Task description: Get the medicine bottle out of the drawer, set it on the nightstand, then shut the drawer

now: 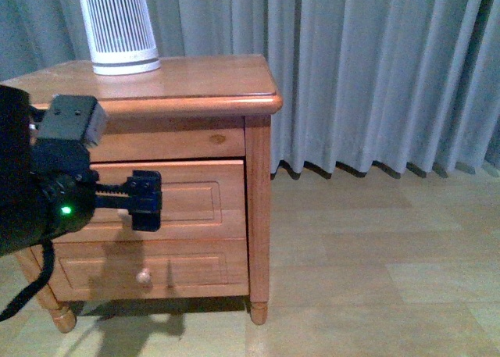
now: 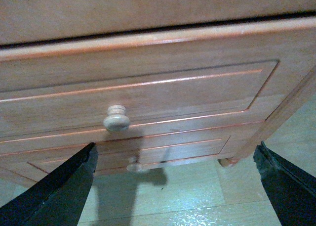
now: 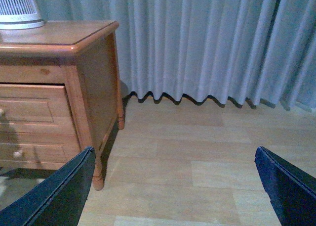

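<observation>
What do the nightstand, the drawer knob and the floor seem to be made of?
Nightstand: probably wood, glossy orange-brown varnish; grain and a knot show.
Knob: pale wood, seemingly unvarnished, with turned rings.
Floor: light wood or laminate planks, slight sheen; cannot tell which.

nightstand point(image 1: 211, 80): orange-brown, upright | drawer point(image 1: 203, 201): upper, panelled, round pale knob point(image 2: 116, 118)

The nightstand point(image 1: 195, 80) fills the left half of the frame, with a white slatted appliance point(image 1: 117, 25) standing on its top at upper left. The black left arm comes in from the left edge, a green light point(image 1: 66, 210) glowing on it, and the left gripper point(image 1: 146, 201) sits in front of the drawer point(image 1: 203, 197). Below is a shallower drawer point(image 1: 195, 267) with a pale knob point(image 1: 143, 276). Grey curtains point(image 1: 375, 68) hang at upper right above the wooden floor point(image 1: 375, 279)
</observation>
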